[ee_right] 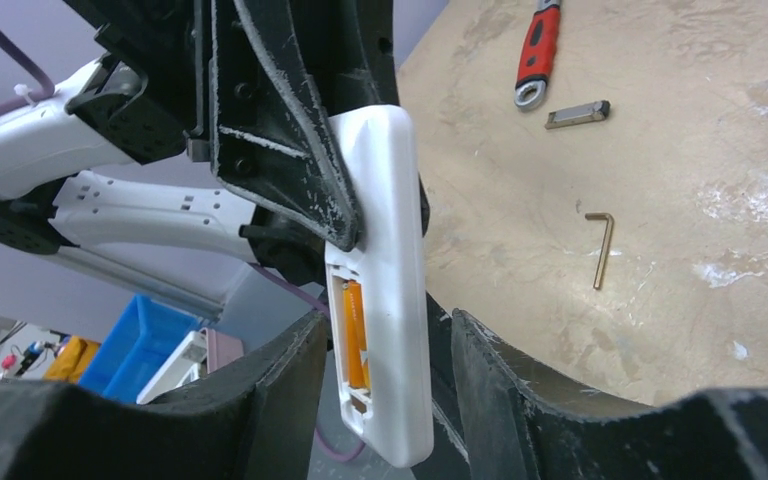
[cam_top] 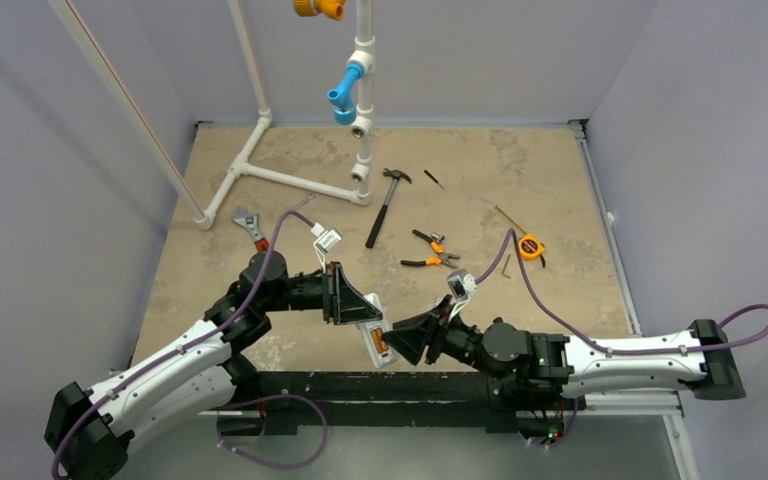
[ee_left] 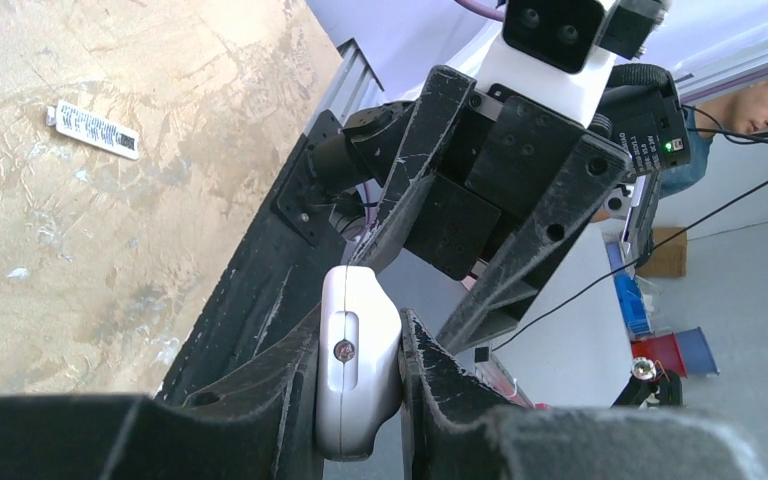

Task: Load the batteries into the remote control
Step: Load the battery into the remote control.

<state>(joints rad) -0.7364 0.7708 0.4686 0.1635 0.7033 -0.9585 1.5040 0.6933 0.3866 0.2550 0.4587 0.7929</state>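
My left gripper [cam_top: 363,312] is shut on the white remote control [cam_top: 374,338] and holds it above the table's near edge. In the left wrist view the remote's end [ee_left: 358,360] is clamped between the two fingers. In the right wrist view the remote [ee_right: 390,250] hangs upright with its back recess open, and the orange batteries [ee_right: 355,335] sit side by side inside it. They show as an orange patch in the top view [cam_top: 381,347]. My right gripper [ee_right: 388,322] is open, its fingers on either side of the remote's lower end with gaps on both sides. It meets the remote from the right in the top view [cam_top: 402,340].
A hammer [cam_top: 385,205], orange-handled pliers [cam_top: 430,250], a tape measure [cam_top: 530,245] and a red-handled wrench [cam_top: 250,225] lie on the table behind the arms. A white pipe frame [cam_top: 280,175] stands at the back. A hex key [ee_right: 600,245] and a small metal piece [ee_right: 575,115] lie nearby.
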